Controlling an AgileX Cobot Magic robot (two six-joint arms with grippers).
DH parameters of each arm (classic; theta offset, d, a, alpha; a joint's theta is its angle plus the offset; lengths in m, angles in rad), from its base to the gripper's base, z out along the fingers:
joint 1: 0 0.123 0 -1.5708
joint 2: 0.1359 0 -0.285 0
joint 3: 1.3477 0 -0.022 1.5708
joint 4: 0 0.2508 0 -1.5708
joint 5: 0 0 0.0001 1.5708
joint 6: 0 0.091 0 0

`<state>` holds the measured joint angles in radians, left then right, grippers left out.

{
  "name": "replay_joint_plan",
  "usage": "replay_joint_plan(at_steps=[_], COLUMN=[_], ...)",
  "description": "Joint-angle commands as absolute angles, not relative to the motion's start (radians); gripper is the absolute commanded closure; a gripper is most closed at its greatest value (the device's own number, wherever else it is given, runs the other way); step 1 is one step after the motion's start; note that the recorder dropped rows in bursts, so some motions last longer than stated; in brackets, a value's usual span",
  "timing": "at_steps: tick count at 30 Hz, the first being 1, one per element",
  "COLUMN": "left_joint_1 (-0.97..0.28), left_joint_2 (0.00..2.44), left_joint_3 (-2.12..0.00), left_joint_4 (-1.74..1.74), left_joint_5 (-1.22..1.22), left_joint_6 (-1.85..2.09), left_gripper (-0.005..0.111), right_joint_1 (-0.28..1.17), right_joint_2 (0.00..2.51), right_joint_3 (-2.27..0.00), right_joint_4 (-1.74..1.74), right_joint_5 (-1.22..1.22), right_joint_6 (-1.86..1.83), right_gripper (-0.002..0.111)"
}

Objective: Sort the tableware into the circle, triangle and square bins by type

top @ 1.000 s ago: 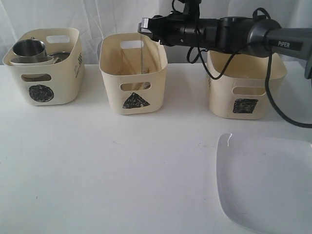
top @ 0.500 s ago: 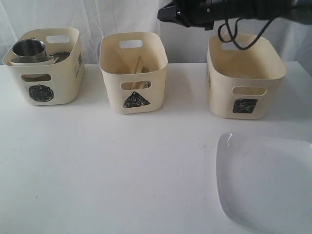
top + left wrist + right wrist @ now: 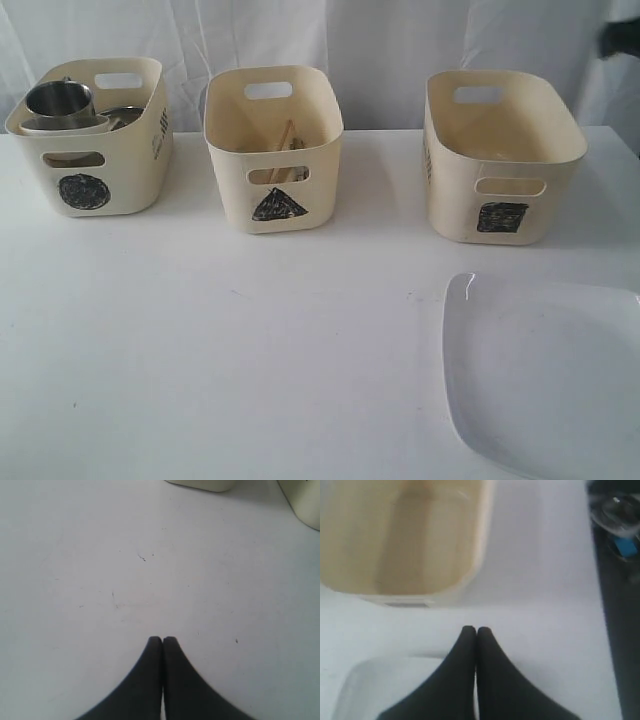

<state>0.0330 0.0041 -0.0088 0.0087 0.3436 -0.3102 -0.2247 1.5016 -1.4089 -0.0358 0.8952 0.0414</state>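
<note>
Right wrist view: gripper (image 3: 476,628) closed, empty.

Cream bins (image 3: 226,150), black scribbled marks (image 3: 279,206), white tray (image 3: 540,370).

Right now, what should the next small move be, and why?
Probably keep drawing the right arm back out of the way, fingers shut. The empty tray is the only thing I can see lying on the table, the square bin looks empty, and those fingers are shut with nothing between them.
</note>
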Motion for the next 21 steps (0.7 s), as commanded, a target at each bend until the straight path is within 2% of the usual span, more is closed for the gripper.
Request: replay_joint_plan(at_steps=[1,4,8,12,21], left_joint_1=[0.023,0.023,0.023,0.023,0.023], left_joint_2=[0.0,0.0,0.0,0.0,0.0], left_joint_3=[-0.001,-0.001,-0.001,-0.001,-0.001], left_joint_4=[0.009,0.009,0.009,0.009,0.009], left_joint_5=[0.389,0.389,0.389,0.389,0.389], left_joint_6=[-0.31,-0.31,-0.31,-0.31,-0.31], left_gripper=[0.107,0.107,0.107,0.107,0.107], right_joint_1=[-0.45,-0.552,-0.621,-0.645,-0.648], right_joint_2=[1.421,1.416,1.418,1.418,1.418], right_joint_3=[-1.199,-1.077,-0.956,-0.875,-0.727], right_joint_4=[0.033,0.216,0.394,0.453,0.415], right_joint_5=[0.86,0.853,0.979,1.119,1.156], right_joint_6=[0.037,-0.027,-0.223,-0.445,-0.494], right_gripper=[0.108,0.108,0.108,0.108,0.107])
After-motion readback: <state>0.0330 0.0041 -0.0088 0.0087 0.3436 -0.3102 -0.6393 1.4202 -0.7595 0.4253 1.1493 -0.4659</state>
